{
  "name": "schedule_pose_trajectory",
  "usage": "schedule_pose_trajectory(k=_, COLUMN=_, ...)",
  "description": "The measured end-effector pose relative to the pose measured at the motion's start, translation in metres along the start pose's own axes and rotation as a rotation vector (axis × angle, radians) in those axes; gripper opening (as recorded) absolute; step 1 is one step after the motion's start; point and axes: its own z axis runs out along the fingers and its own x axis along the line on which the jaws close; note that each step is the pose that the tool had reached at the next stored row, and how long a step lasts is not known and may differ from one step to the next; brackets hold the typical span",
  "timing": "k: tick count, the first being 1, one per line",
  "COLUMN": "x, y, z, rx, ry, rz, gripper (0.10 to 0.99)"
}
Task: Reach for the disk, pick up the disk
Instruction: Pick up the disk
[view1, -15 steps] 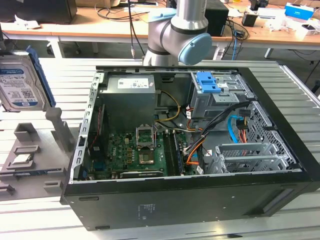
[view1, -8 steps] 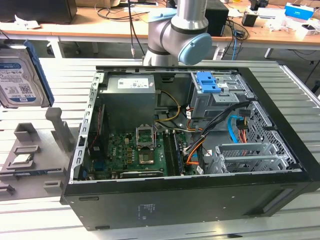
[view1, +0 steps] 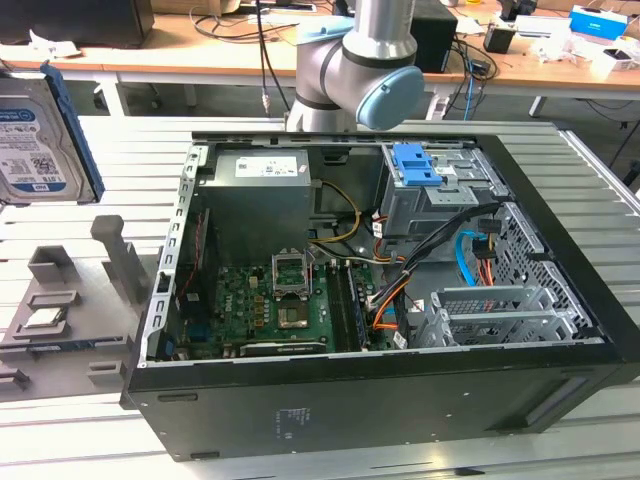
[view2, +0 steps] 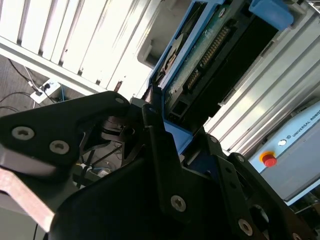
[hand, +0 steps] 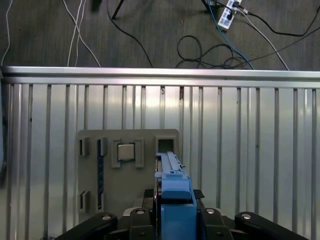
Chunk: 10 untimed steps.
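The disk (view1: 35, 140) hangs above the table at the exterior view's far left, its white-and-blue label facing the camera and its blue bracket along the edge. In the first wrist view the disk (hand: 172, 192) stands edge-on, its blue bracket between the black fingers of my gripper (hand: 172, 217), above the grey fixture (hand: 127, 170). In the second wrist view the disk's green circuit side (view2: 205, 55) shows, with a black finger (view2: 155, 130) pressed against the bracket. My gripper is shut on the disk.
An open computer case (view1: 400, 400) takes up the middle of the slatted metal table. Inside it sits a blue latch on a grey cage (view1: 415, 165). A small silver chip (hand: 125, 151) lies in the fixture (view1: 60, 290). Cables lie on the floor beyond the table edge (hand: 160, 72).
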Motion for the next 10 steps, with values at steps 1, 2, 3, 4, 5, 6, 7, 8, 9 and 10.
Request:
schedule_pose_trajectory(k=1, x=0.0, y=-0.0001, z=-0.003, rx=0.0, ry=0.0003, rz=0.0, gripper=0.369)
schedule_pose_trajectory(k=2, x=0.0001, y=-0.0002, z=-0.0061, rx=0.0, ry=0.0006, rz=0.0, gripper=0.369)
schedule_pose_trajectory(k=3, x=0.0001, y=-0.0002, z=-0.0089, rx=-0.001, ry=0.0009, rz=0.0, gripper=0.369)
schedule_pose_trajectory(k=4, x=0.0002, y=-0.0003, z=-0.011, rx=-0.001, ry=0.0012, rz=0.0, gripper=0.369)
schedule_pose_trajectory(k=5, x=0.0002, y=-0.0003, z=-0.0127, rx=-0.001, ry=0.0014, rz=0.0, gripper=0.369)
schedule_pose_trajectory(k=6, x=0.0003, y=-0.0004, z=-0.0145, rx=-0.001, ry=0.0016, rz=0.0, gripper=0.369)
schedule_pose_trajectory(k=7, x=0.0003, y=-0.0004, z=-0.0163, rx=-0.001, ry=0.0017, rz=0.0, gripper=0.369)
schedule_pose_trajectory(k=8, x=0.0003, y=-0.0004, z=-0.0182, rx=-0.002, ry=0.0019, rz=0.0, gripper=0.369)
schedule_pose_trajectory(k=9, x=0.0004, y=-0.0005, z=-0.02, rx=-0.002, ry=0.0022, rz=0.0, gripper=0.369)
schedule_pose_trajectory(k=10, x=0.0004, y=-0.0007, z=-0.0248, rx=-0.002, ry=0.0026, rz=0.0, gripper=0.369)
